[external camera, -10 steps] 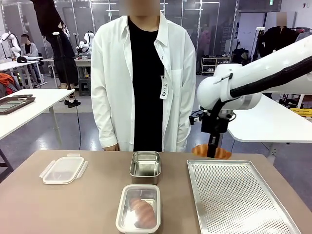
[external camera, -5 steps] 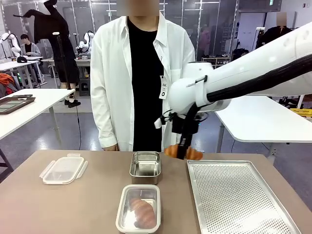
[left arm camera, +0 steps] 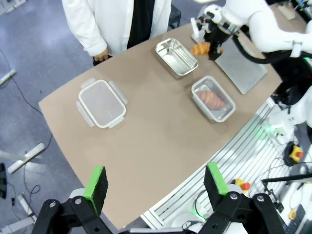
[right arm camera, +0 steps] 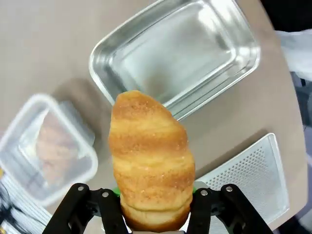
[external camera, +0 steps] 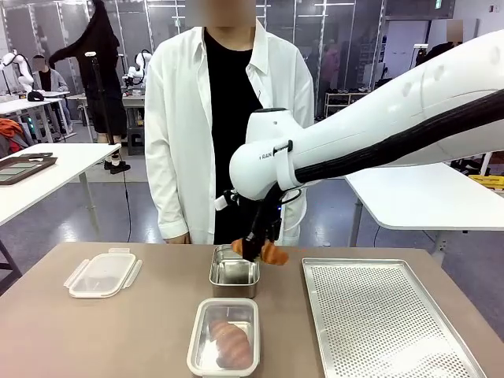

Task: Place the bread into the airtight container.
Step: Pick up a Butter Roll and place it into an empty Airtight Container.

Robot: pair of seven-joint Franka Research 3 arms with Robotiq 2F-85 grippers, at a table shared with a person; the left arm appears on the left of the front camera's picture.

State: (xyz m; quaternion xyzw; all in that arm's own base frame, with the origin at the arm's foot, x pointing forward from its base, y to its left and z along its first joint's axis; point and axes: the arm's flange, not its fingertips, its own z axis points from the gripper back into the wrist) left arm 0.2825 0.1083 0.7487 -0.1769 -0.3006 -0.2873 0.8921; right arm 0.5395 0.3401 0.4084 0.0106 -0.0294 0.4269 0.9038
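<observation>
1. The right tool [external camera: 253, 249] is clamped narrow on the bread [external camera: 270, 253], just below the middle of the front view.
2. The bread is a golden croissant. It sticks out to the picture's right of the black fingers and is off the surface [external camera: 142, 331].
3. It hangs over the right far corner of the metal tin [external camera: 234, 272], which sits at the centre of the surface and holds nothing.
4. In the right wrist view the bread [right arm camera: 151, 161] rises from the bottom centre, its lower end pinched between the tool's [right arm camera: 155, 200] two fingers. Its tip overlaps the near rim of the metal tin [right arm camera: 180, 53] in the upper half of the frame.
5. A clear box [external camera: 224, 337] at the lower centre of the front view holds another piece of bread. It lies just in front of the tin.
6. A clear lid [external camera: 102, 273] with side clips lies flat at the left of the surface, well apart from both.
7. A perforated tray [external camera: 378, 315] takes up the lower right, bare.
8. In the left wrist view the left tool [left arm camera: 155, 180] stands wide at the bottom edge, green pads [left arm camera: 96, 183] far apart, nothing between them, high over the surface. The bread [left arm camera: 200, 48] shows at the upper right there, beside the tin [left arm camera: 176, 57].
9. A person [external camera: 228, 118] in a white coat stands at the far edge, one hand [external camera: 181, 237] hanging near the surface.
</observation>
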